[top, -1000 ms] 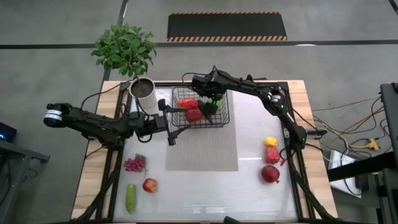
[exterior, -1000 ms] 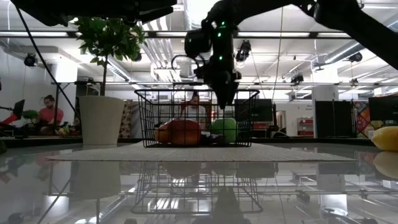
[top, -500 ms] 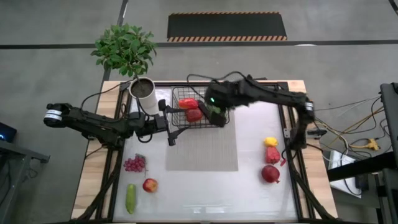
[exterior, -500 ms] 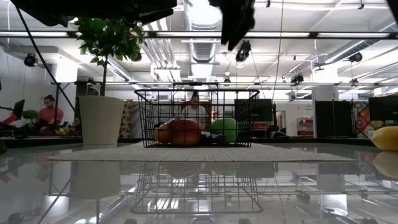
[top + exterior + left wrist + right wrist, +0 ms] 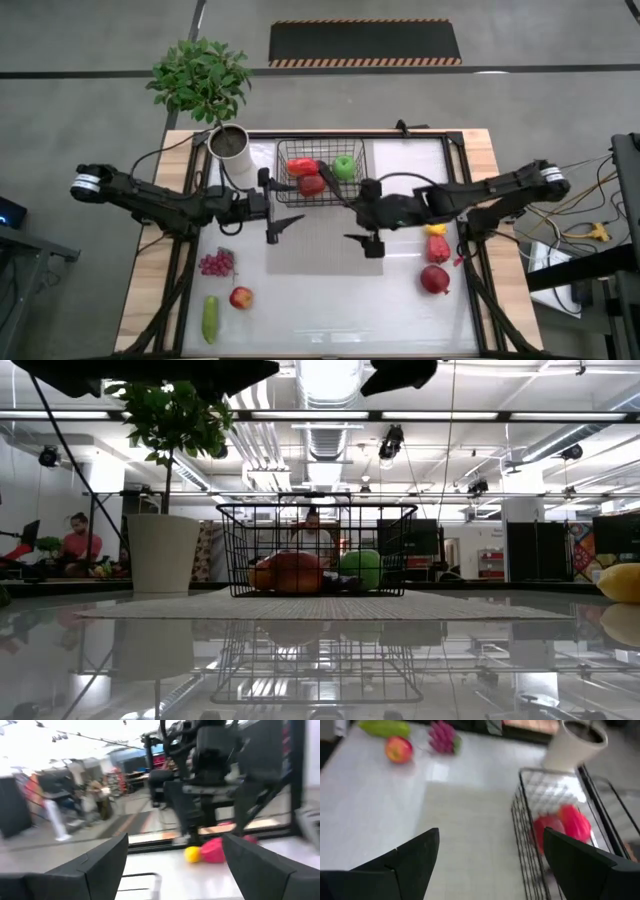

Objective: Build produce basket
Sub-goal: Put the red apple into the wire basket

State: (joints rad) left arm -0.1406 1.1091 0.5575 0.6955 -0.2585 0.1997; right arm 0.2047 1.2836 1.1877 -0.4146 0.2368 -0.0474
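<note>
Black wire, stiff and light: the basket (image 5: 319,178) sits at 12 o'clock on the surface (image 5: 400,300) in the high view, already holding two red pieces and a green apple (image 5: 344,166). Your left hand (image 5: 280,228) hangs spread at the basket's 8 o'clock; your right hand (image 5: 365,242) hangs spread and empty at its 5 o'clock, above the mat (image 5: 324,240). Loose produce: grapes (image 5: 216,263), a red apple (image 5: 241,297) and a cucumber (image 5: 210,318) toward 8 o'clock; a yellow lemon (image 5: 435,228), a red pepper (image 5: 438,250) and a dark red fruit (image 5: 434,280) toward 4 o'clock.

From the low view, the basket (image 5: 316,550) stands flat, contents well below its rim.

The left wrist view shows both dark fingers (image 5: 92,867) apart, with the lemon and red pepper across the surface.

The right wrist view shows its fingers (image 5: 402,860) wide, with the basket (image 5: 555,830) ahead and the grapes (image 5: 441,736), apple (image 5: 399,749) and cucumber (image 5: 384,727) beyond.

Expect the round fruit to be firm, smooth and prone to rolling, so take it across the widest part. Peppers are probably hollow and light; pinch their shoulders gently. Grapes are likely soft, so cradle the bunch's middle.
</note>
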